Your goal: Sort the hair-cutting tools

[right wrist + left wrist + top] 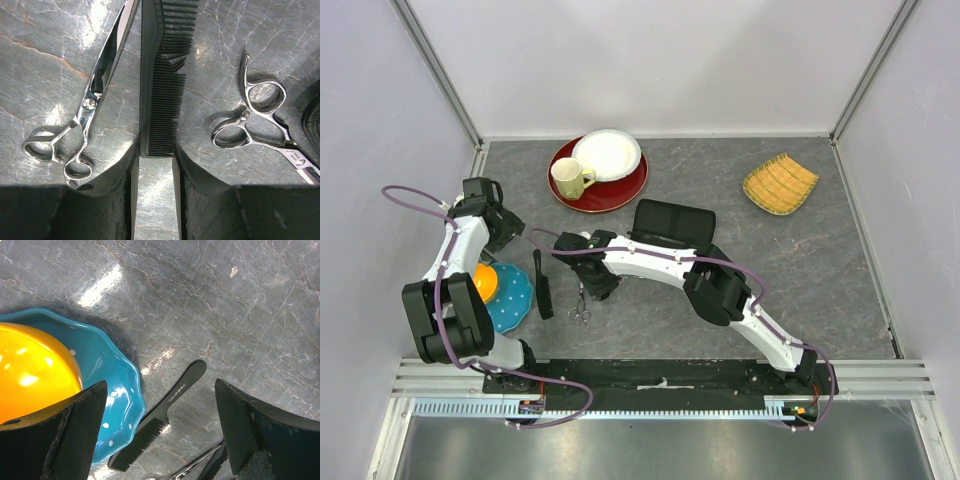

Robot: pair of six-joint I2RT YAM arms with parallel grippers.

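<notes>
The comb is straddled at lower centre by the right gripper's jaws for lifting, clamping not discernible; the left gripper's are spread wide.

comb cropped above, scissors tips cropped

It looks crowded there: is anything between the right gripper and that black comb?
Nothing visible. The right gripper straddles the end of the black comb; one pair of scissors and another pair of scissors lie off to its sides, not between.
</notes>
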